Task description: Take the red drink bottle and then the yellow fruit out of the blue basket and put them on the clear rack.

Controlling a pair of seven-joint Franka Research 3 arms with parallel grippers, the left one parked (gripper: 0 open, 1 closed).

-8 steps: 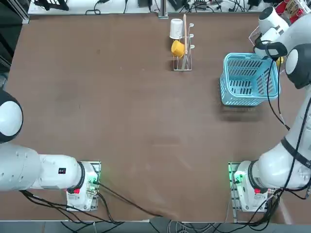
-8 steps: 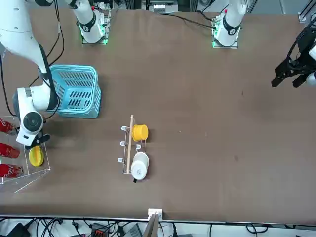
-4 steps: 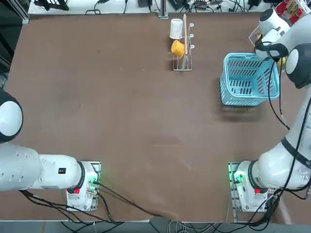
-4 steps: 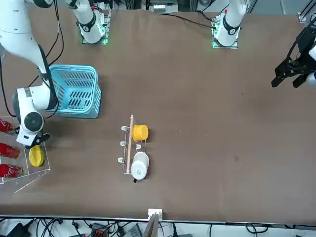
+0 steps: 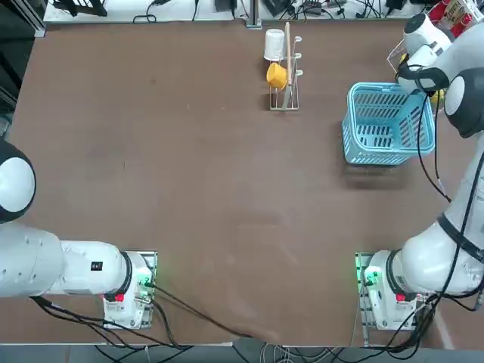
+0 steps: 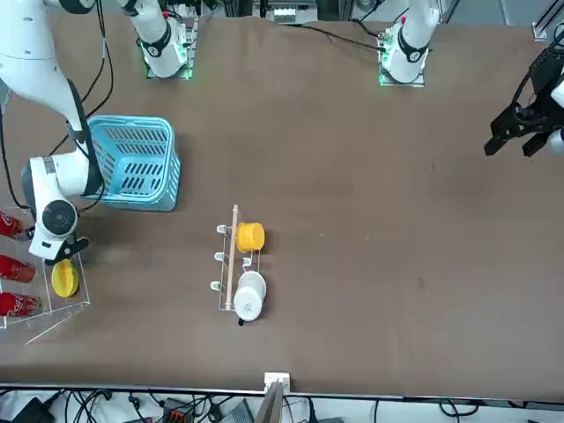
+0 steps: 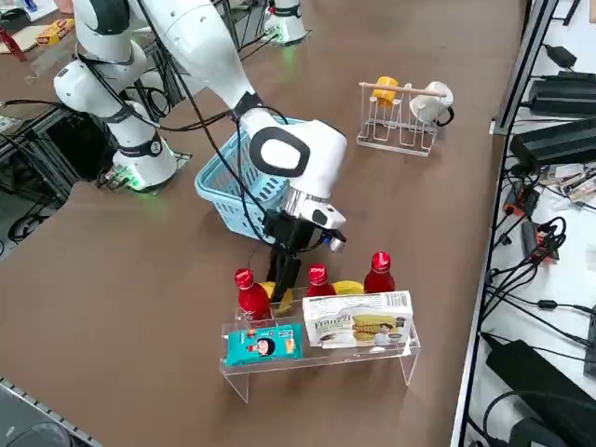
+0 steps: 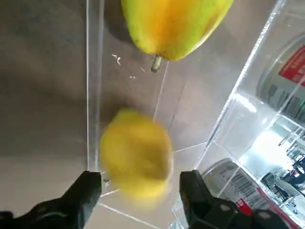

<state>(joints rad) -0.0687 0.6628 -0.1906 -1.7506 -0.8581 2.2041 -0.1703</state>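
Observation:
In the wrist view my right gripper (image 8: 140, 188) is open, fingers spread either side of the small round yellow fruit (image 8: 136, 157), which lies blurred on the clear rack's (image 8: 93, 95) floor. From the right side, the gripper (image 7: 282, 282) points down into the rack (image 7: 317, 346), with the yellow fruit (image 7: 269, 292) beside its fingers. Three near-identical red bottles (image 7: 250, 293) (image 7: 319, 279) (image 7: 378, 272) stand on the rack; I cannot tell which is the task's. The blue basket (image 5: 389, 121) looks empty. In the front view my wrist hides the small fruit.
A larger yellow fruit (image 8: 174, 26) with a stem lies on the rack beside the small one, seen from the front as well (image 6: 63, 278). Snack packets (image 7: 358, 321) fill the rack's low tier. A peg stand (image 5: 286, 68) holds a white and a yellow cup.
My right wrist has edged very slightly toward the rack. Basket, rack and cups stay where they were.

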